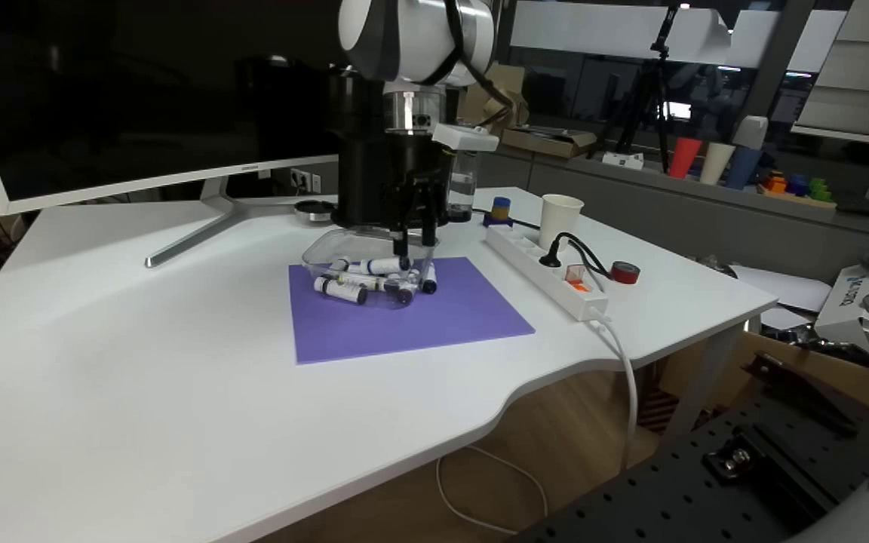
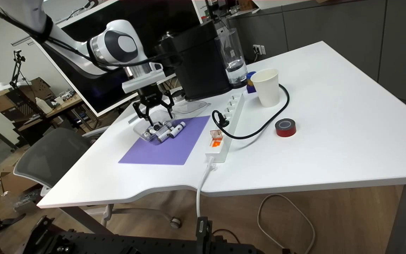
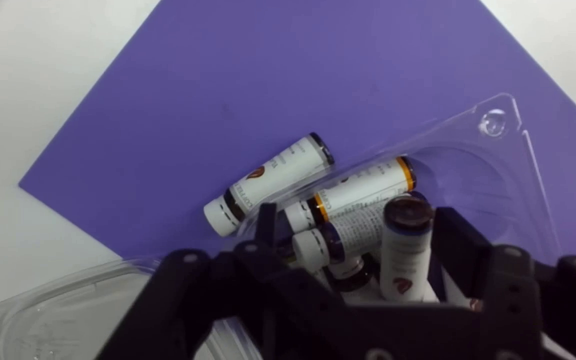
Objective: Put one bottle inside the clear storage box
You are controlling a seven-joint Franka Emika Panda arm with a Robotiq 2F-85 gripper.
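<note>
You're holding the black pincer [image 2: 161, 120] apart over a clear plastic box [image 3: 483, 170]; white-labelled cylindrical bottles [image 3: 408, 262] are crowding it, another bottle [image 3: 284, 172] lying outside, a tall black appliance [image 2: 203, 67] standing near.

Storage box [image 3: 478, 167]: at least partly on the mat [image 2: 160, 154]. Several bottles [image 3: 368, 187] in it; a further bottle [image 3: 274, 180] outside, just beside it. In both exterior views, the power strip [image 1: 536, 273], cup [image 1: 560, 219] and tape roll [image 2: 285, 127] lie to its right, the monitor [image 1: 140, 90] behind it.
</note>
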